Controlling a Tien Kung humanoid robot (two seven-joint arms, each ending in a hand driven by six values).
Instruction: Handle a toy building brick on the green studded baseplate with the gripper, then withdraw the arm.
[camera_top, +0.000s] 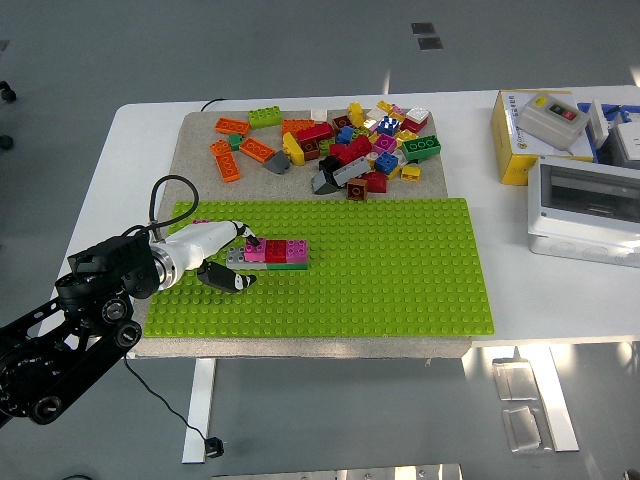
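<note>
The left hand (228, 262) holds its fingers open around the left end of the short brick row (270, 253), which runs left to right near the green baseplate's (400, 280) left edge; rightward, bare studs lie open; behind sits the loose brick pile (350, 145)

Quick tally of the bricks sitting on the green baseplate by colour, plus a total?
Pink bricks: 2
Red bricks: 1
Magenta bricks: 1
Grey bricks: 1
Total: 5 showing on top on the baseplate, four in one row at the left hand and one partly hidden behind it; a green layer underneath is unclear.
</note>
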